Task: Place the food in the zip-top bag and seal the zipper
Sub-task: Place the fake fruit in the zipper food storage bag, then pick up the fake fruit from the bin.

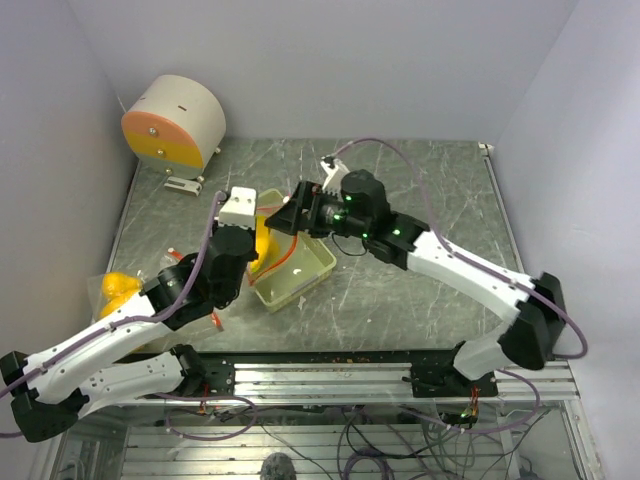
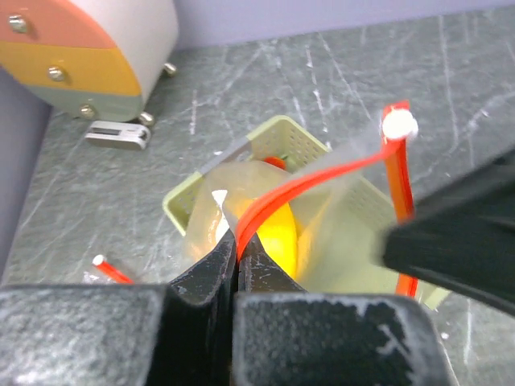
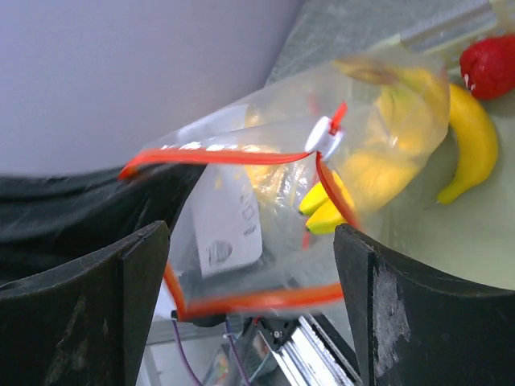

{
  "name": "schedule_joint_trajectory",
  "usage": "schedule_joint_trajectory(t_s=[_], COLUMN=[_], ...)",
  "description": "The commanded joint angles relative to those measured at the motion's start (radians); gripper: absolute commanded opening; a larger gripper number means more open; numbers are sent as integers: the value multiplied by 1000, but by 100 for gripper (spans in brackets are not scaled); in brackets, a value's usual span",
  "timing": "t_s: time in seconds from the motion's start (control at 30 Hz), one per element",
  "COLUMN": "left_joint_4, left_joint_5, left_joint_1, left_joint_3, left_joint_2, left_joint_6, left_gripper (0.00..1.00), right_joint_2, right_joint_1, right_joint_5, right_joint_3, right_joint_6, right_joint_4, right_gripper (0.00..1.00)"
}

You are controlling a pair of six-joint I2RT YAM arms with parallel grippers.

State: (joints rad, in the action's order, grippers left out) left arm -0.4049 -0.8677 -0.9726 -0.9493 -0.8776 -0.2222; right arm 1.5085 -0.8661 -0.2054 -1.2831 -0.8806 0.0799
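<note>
so my left jaws are clamped on one end of the zipper, which runs across the bag over the tray to the slider just ahead of my wide-spread right jaws.

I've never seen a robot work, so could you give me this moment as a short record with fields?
left tool: shut on the zipper
right tool: open, at the zip-top bag mouth
zip-top bag: unsealed, yellow fruit inside
outside the bag: banana and red piece in the tray
</note>
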Motion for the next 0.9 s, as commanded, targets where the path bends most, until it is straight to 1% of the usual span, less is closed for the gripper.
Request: schedule_joint_trajectory(t_s=[0.0, 0.07, 0.13, 0.2, 0.27, 0.33, 0.4, 0.5, 0.63, 0.7, 0.87], left_joint_4=[-48, -74, -115, -164, -232, -284, -323, -335, -310, -302, -356], left_joint_5=[-154, -175, -243, -284, -330, -371, -406, -410, -377, -362, -360], left_joint_1=[-3, -4, -4, -4, -4, -4, -4, -3, -4, -3, -3], left_joint_3=[-43, -64, -99, -148, -201, -255, -301, -328, -286, -261, -251], left_joint_2=[18, 15, 13, 17, 28, 49, 78, 140, 199, 208, 201], left_joint_6=[-16, -10, -9, -8, -12, -9, -2, 24, 27, 25, -24], left_gripper=[7, 7, 7, 7, 7, 7, 7, 7, 7, 7, 7], right_joint_2=[-180, -256, -319, -362, -375, -355, -310, -190, 3, 102, 320], right_joint_1=[-4, -4, -4, -2, 5, 10, 17, 30, 32, 33, 32], right_joint_5=[49, 50, 94, 165, 220, 229, 207, 150, 78, 54, 42], right_joint_3=[61, 106, 125, 138, 139, 131, 114, 84, -8, -64, -159], right_joint_6=[121, 156, 198, 229, 253, 274, 283, 292, 327, 353, 413], right_joint_4=[-75, -115, -105, -65, -24, 11, 38, 51, 75, 84, 108], right_gripper=[83, 83, 82, 85, 86, 86, 86, 86, 86, 84, 80])
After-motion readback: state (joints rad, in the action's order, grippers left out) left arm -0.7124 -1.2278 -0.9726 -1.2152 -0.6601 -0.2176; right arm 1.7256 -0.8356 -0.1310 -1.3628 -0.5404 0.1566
